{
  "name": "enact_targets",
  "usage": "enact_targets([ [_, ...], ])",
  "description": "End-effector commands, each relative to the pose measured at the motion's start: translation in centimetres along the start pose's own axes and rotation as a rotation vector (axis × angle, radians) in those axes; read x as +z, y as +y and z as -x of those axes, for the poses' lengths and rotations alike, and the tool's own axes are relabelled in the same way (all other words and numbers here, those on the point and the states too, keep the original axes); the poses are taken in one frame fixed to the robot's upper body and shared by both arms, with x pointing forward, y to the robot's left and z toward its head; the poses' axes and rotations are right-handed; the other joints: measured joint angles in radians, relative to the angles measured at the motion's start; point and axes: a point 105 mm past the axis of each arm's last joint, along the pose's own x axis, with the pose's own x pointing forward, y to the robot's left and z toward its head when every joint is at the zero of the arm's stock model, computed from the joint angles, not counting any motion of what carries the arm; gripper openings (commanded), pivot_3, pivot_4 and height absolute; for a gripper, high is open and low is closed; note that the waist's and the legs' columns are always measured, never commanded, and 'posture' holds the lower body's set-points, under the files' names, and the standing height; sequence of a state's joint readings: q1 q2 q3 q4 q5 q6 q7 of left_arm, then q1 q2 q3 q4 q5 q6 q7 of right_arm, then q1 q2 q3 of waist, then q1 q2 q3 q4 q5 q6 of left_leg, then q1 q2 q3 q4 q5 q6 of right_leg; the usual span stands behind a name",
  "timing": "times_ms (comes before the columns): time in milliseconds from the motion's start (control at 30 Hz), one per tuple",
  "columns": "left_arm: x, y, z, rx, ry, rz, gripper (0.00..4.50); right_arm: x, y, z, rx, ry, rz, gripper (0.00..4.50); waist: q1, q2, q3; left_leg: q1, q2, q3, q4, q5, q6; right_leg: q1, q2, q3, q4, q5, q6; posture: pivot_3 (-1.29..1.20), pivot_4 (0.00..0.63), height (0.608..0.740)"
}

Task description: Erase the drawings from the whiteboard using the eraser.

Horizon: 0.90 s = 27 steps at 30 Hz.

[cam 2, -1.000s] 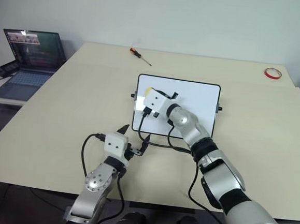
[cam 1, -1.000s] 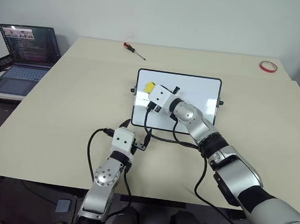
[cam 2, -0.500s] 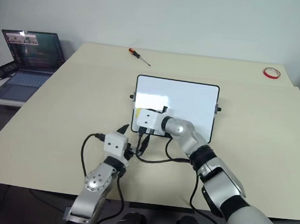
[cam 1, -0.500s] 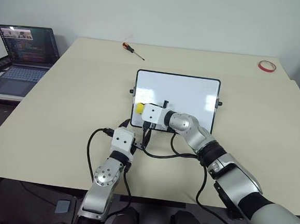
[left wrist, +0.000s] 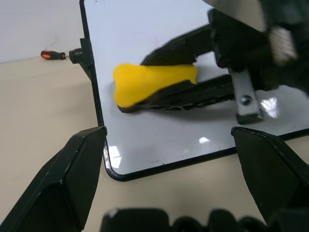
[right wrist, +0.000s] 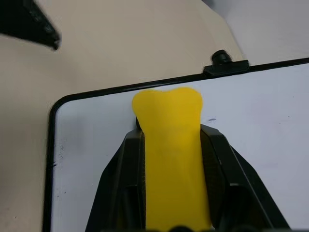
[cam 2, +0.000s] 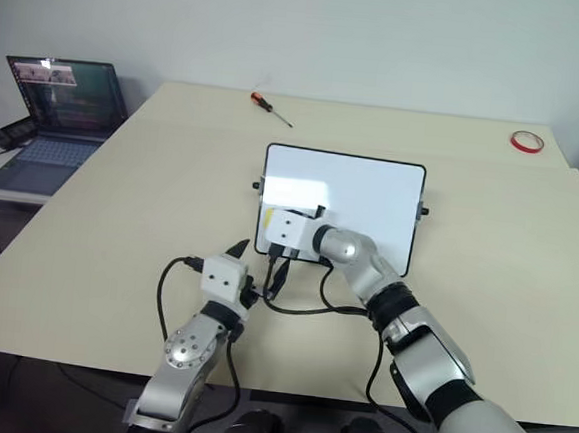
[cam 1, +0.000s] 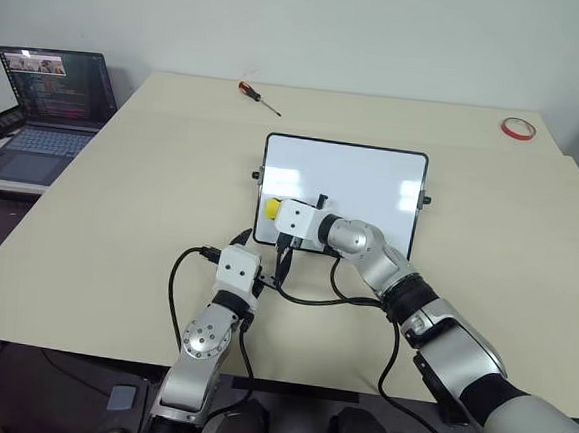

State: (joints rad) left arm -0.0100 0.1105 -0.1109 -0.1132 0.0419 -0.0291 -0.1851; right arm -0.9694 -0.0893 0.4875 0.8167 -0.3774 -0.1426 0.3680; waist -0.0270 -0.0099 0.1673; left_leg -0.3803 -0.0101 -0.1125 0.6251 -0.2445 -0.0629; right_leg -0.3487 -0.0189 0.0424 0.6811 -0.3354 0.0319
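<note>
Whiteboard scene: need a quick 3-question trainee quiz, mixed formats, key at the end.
1. True or false: the right gripper is shut on the eraser.
2. Which part of the whiteboard does the eraser sit over? A) its far right corner B) its left edge, near side C) its middle
3. Fill in: far across the table, the screwdriver lies to the robot's left and the ____ to its right.

Key: 1 true; 2 B; 3 red tape ring.
</note>
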Motion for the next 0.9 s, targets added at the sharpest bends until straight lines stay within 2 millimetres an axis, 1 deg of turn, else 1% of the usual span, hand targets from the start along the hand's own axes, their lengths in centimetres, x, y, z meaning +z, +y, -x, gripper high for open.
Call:
enact_targets([
  [33,1.1,0.2,-0.1,0.010,-0.050,-0.006,4.50,-3.6,-2.8,0.9,-0.131,0.147,-0.043,1.20,0.001,0.000,0.000,0.000,0.000,0.000,0.000,0.000,0.000,0.000,0.000,0.000,0.000,0.000,0.000,0.00,0.150,0.740],
  [133,1.1,0.2,0.0,0.011,-0.048,-0.007,4.50,-3.6,-3.7,0.9,-0.172,0.154,-0.041,1.20,0.002,0.000,0.000,0.000,0.000,0.000,0.000,0.000,0.000,0.000,0.000,0.000,0.000,0.000,0.000,0.00,0.150,0.740],
  [233,1.1,0.2,0.0,0.011,-0.046,-0.007,4.50,-4.2,-4.7,1.2,-0.229,0.176,-0.063,1.20,0.002,0.000,0.000,0.000,0.000,0.000,0.000,0.000,0.000,0.000,0.000,0.000,0.000,0.000,0.000,0.00,0.150,0.740],
  [433,1.1,0.0,0.0,0.009,-0.049,-0.004,4.50,-3.8,-4.0,1.9,-0.207,0.108,-0.109,1.20,0.004,0.000,0.000,-0.001,-0.001,0.000,0.000,0.000,0.000,0.000,-0.001,-0.001,0.000,0.000,0.000,0.00,0.150,0.740],
  [500,1.1,0.0,0.0,0.004,-0.049,-0.005,4.50,-3.6,-3.1,2.9,-0.171,0.061,-0.137,1.20,0.006,0.000,0.000,-0.002,-0.001,0.000,0.000,0.000,0.000,0.000,-0.001,-0.001,-0.001,0.000,0.000,0.00,0.150,0.740],
  [567,1.2,-0.1,0.0,-0.003,-0.051,-0.007,4.50,-2.8,-2.5,3.9,-0.142,-0.001,-0.167,1.20,0.008,-0.001,0.000,-0.003,-0.002,-0.001,0.000,0.000,0.000,0.000,-0.002,-0.001,-0.001,0.000,0.000,0.00,0.150,0.740],
  [700,1.4,0.1,-0.1,-0.016,-0.056,-0.012,4.50,-1.9,-2.6,6.7,-0.152,-0.037,-0.206,1.20,0.000,0.000,0.001,-0.005,-0.001,0.000,-0.001,0.000,0.000,-0.003,-0.001,0.000,-0.001,0.000,0.000,0.00,0.150,0.740],
  [733,1.4,0.1,-0.1,-0.018,-0.056,-0.013,4.50,-1.8,-2.6,7.1,-0.153,-0.038,-0.213,1.20,0.000,0.000,0.001,-0.007,-0.001,0.000,-0.001,0.000,0.000,-0.005,-0.001,0.000,-0.001,0.000,0.000,0.00,0.150,0.740],
  [867,2.7,-0.3,-1.4,-0.113,-0.093,0.001,4.50,-1.9,-3.6,11.5,-0.228,0.016,-0.253,1.20,0.004,-0.001,0.002,-0.015,-0.001,0.000,0.000,0.000,0.000,-0.011,-0.001,-0.001,-0.001,0.000,0.000,0.00,0.150,0.740],
  [900,3.0,-0.5,-1.6,-0.142,-0.102,0.006,4.50,-2.0,-3.8,12.3,-0.247,0.035,-0.263,1.20,0.005,-0.001,0.002,-0.018,-0.001,-0.001,0.001,0.000,0.000,-0.013,-0.001,-0.002,-0.001,0.000,0.000,0.00,0.150,0.740],
])
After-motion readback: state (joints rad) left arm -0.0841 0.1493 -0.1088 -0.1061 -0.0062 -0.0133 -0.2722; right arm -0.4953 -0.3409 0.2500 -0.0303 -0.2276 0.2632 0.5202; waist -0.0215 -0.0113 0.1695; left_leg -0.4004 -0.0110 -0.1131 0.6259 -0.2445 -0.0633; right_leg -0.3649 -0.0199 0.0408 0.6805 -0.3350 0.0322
